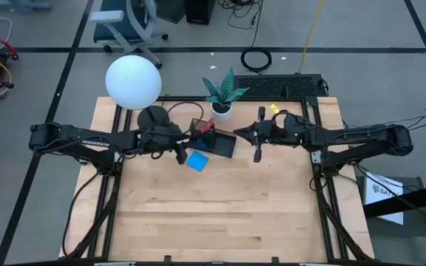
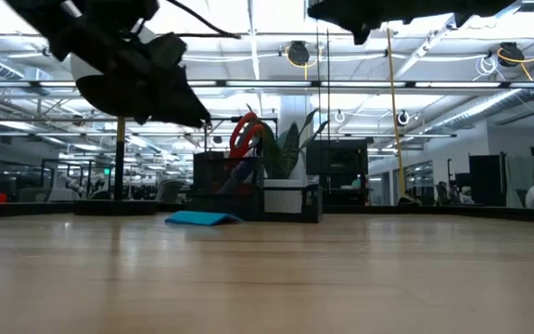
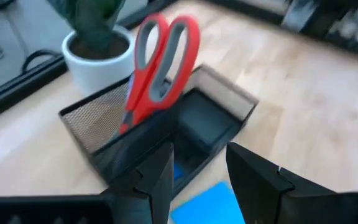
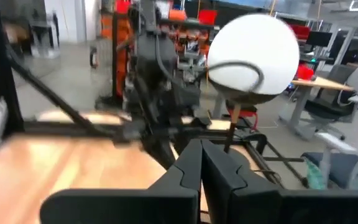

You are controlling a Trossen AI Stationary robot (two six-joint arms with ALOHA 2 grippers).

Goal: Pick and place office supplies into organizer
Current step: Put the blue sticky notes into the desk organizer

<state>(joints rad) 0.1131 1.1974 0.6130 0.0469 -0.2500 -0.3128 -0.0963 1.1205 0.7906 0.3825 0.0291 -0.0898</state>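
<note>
Black mesh organizer (image 1: 214,141) at the far centre of the wooden table (image 1: 220,214), its taller compartment holding the red-handled scissors (image 3: 157,68), which stand handles-up and tilted (the blades are hidden inside). Just beside the organizer's near-left corner, flat on the wood, lies the bright blue note pad (image 1: 197,161); in the low view it shows as a thin blue slab in front of the organizer. A small patch of blue shows in the low tray in the left wrist view — what it is cannot be told. Left gripper (image 1: 180,154) hangs above the table just left of the organizer and over the note pad's edge, jaws parted with a clear gap and nothing between them. Right gripper (image 1: 257,153) is held in the air to the right of the organizer, apart from it, its fingers (image 4: 219,171) pressed together and empty. Behind the organizer stand a white plant pot (image 1: 222,111) and, to the left, a lamp with a round white globe (image 1: 133,82).
</note>
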